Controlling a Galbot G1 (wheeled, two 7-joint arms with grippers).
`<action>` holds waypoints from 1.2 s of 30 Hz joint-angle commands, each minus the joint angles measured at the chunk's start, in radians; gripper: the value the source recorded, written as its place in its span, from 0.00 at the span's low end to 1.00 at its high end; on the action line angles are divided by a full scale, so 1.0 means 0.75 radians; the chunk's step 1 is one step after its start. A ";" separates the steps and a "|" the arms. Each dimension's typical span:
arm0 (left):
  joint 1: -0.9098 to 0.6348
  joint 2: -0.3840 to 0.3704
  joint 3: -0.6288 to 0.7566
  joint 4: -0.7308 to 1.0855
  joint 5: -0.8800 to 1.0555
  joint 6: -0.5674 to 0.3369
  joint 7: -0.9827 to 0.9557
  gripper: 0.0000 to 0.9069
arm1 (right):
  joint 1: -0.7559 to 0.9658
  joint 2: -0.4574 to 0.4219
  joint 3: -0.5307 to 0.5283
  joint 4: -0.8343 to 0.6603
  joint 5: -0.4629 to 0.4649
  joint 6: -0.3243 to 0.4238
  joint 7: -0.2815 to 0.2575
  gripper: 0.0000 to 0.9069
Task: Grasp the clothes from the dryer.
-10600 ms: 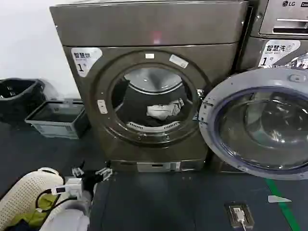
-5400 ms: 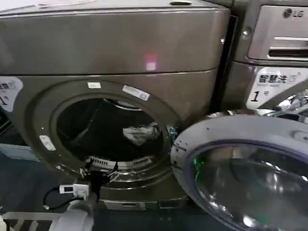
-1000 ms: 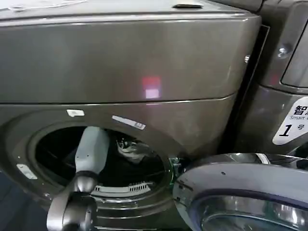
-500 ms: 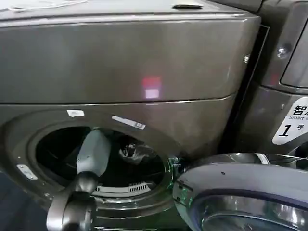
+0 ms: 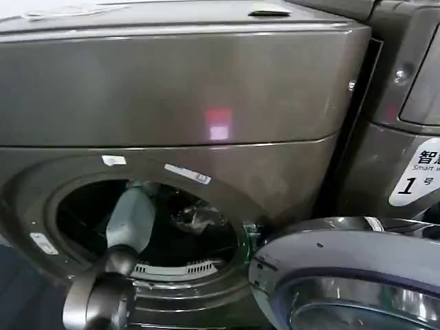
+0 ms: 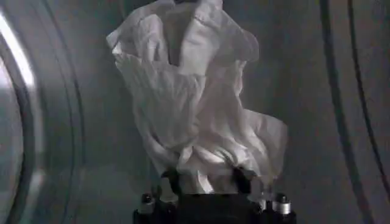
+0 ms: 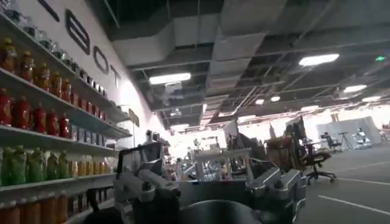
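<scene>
The left arm reaches through the round porthole of the dryer (image 5: 206, 89), and the left gripper (image 6: 209, 180) sits deep in the drum with its jaws clamped on the lower edge of the clothes (image 6: 195, 103). In the left wrist view the white bundle rises straight ahead of the jaws, its bottom folds pinched between the two dark fingers (image 6: 172, 180), while the rest of the cloth spreads up and outward beyond them against the grey drum wall. In the head view the clothes (image 5: 198, 218) show as a pale crumple just past the end of the arm, well inside the opening, with the perforated drum lip below and the open glass door (image 5: 344, 282) off to the side of the jaws.

The step in hand appears to be the grasp itself, with the fabric caught but not yet out of the machine. The next move likely calls for drawing the jaws back along the line of the arm, high enough that the hanging cloth clears the drum lip, and steady enough that the thin pinch on the hem does not slip. Only a small fold looks held, so a quick pull could shed it.

The right gripper (image 7: 207, 189) is parked away from the dryer, facing an open room with shelves of bottles (image 7: 36, 67); I cannot tell how its jaws stand.
</scene>
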 commanded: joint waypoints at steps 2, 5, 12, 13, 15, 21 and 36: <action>0.013 0.005 0.004 -0.092 -0.048 0.051 -0.004 0.00 | 0.002 0.000 -0.007 0.013 -0.023 -0.038 -0.005 1.00; 0.018 0.011 0.011 -0.163 -0.061 0.110 -0.058 0.00 | 0.001 -0.001 -0.010 0.019 -0.029 -0.042 0.000 1.00; 0.069 0.015 0.016 -0.363 -0.290 0.156 -0.377 0.00 | 0.003 -0.011 -0.018 0.026 -0.064 -0.009 0.033 1.00; 0.080 0.014 0.015 -0.387 -0.320 0.173 -0.434 0.00 | 0.001 -0.009 -0.018 0.027 -0.066 -0.011 0.026 1.00; 0.099 0.022 0.053 -0.446 -0.412 0.233 -0.573 0.00 | -0.004 -0.008 -0.019 0.028 -0.093 -0.012 0.017 1.00; 0.140 0.002 0.092 -0.597 -0.687 0.468 -0.985 0.00 | 0.010 -0.016 -0.028 0.028 -0.110 -0.022 0.020 1.00; 0.189 -0.079 0.048 -0.597 -1.427 0.707 -1.675 0.00 | -0.026 -0.044 -0.006 0.024 -0.113 -0.046 0.044 1.00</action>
